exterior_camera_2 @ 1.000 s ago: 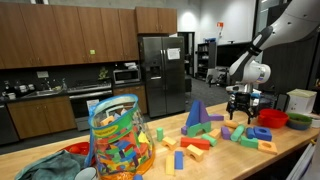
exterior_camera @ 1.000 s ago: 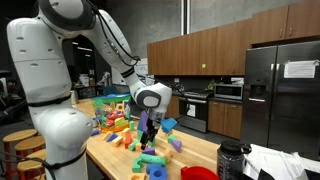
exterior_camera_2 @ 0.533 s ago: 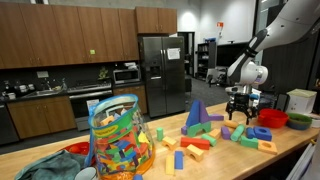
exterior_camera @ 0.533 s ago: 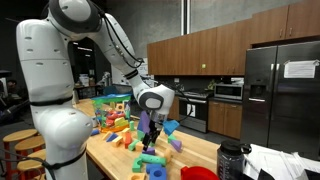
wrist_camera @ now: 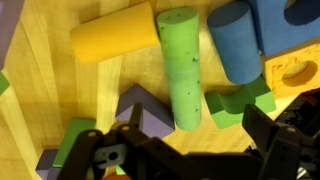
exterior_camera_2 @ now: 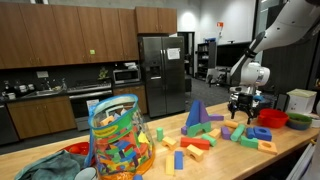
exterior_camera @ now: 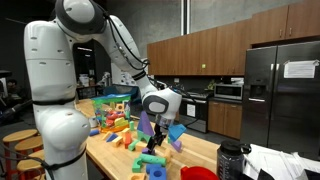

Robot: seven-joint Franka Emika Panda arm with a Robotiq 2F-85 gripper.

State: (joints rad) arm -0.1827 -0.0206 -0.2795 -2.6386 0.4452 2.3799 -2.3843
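Observation:
My gripper (wrist_camera: pixel 198 122) is open and empty, hovering over a wooden table strewn with foam blocks. In the wrist view a green cylinder (wrist_camera: pixel 182 65) lies lengthwise with its near end between my fingers. A yellow cylinder (wrist_camera: pixel 113 38) lies to its left and a blue cylinder (wrist_camera: pixel 232 40) to its right. A purple block (wrist_camera: pixel 140 112) sits by my left finger and a green block (wrist_camera: pixel 232 103) by my right finger. In both exterior views the gripper (exterior_camera: pixel 152 138) (exterior_camera_2: pixel 241 111) points down just above the blocks.
An orange block with a hole (wrist_camera: pixel 295 72) lies at the right. A clear bag of blocks (exterior_camera_2: pixel 120 140), a blue triangular block (exterior_camera_2: pixel 196 115) and a red bowl (exterior_camera_2: pixel 272 118) stand on the table. A black bottle (exterior_camera: pixel 230 160) stands near the table's end.
The arm has shifted a little sideways along the table, and the gripper has moved with it over the blocks. The jaws stay open.

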